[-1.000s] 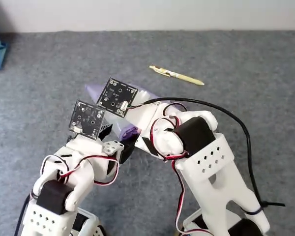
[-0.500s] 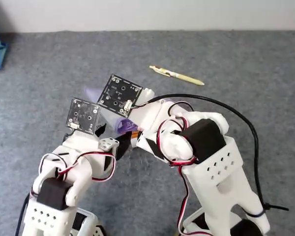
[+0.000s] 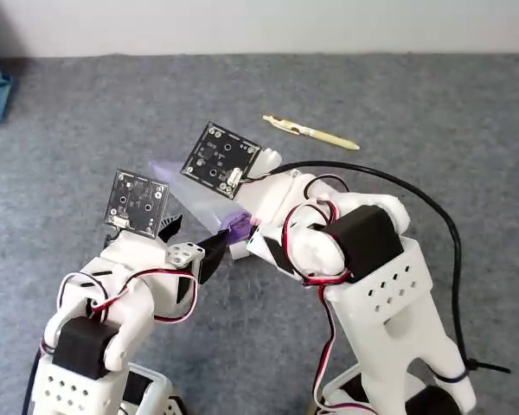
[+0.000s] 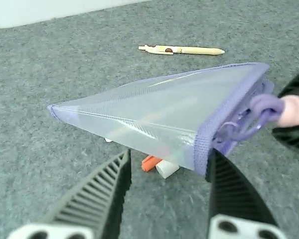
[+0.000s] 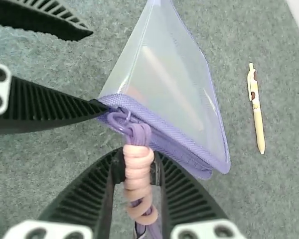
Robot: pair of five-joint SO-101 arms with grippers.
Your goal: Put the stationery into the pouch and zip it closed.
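Now we see the clear, purple-edged pouch hanging tilted over the grey carpet, zip end raised. Our right gripper is clamped on the pink coiled zip pull, and in the high view that arm stretches in from 5 o'clock. Our left gripper is partly open, one finger touching the pouch's zip corner, its arm coming from 7 o'clock. Beneath the pouch lie a small orange item and a white one. At 2 o'clock from the pouch, well apart, rests the cream pen.
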